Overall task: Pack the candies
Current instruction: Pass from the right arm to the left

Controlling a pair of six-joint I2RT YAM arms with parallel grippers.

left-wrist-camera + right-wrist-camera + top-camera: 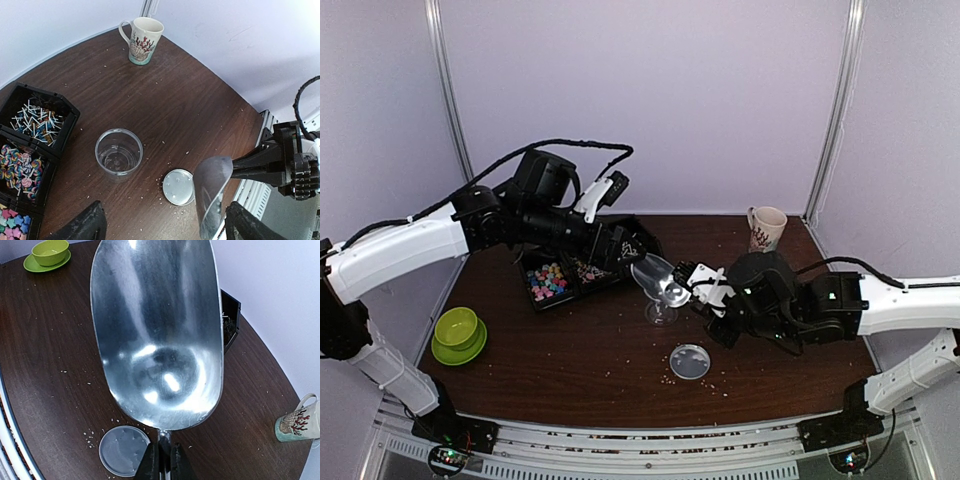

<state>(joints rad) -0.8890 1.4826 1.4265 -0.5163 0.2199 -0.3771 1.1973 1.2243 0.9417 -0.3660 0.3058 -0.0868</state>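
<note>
The scooping step is judged to be in hand, with nothing packed yet. The candies [21,169] are all seen in the black tray [64,106] at the far left of the counter [570,350], sorted into compartments. Three are counted in the left wrist view: white-stick lollipops, swirled lollipops and pastel bits. The pieces are too many to count. One metal scoop [157,330] is pinched by its handle in the right hand [164,457]. It is held in the air between the tray and the cup [119,152], and its bowl is seen to be empty. The one clear cup stands upright and empty, with its one lid [178,186] lying flat just beside it. The left hand [162,225] is spread wide over the counter near the tray, and nothing is gripped in it. For the next move, the scoop would need to be passed to the left hand, then carried back to a compartment, pushed under the candies and brought level over the cup before it is tipped. The cup mouth is narrow, so spills are likely. One mug [142,34] is seen at the far corner. One green bowl [458,325] sits on one saucer [445,353], well apart from the rest. Pale crumbs are scattered about.
</note>
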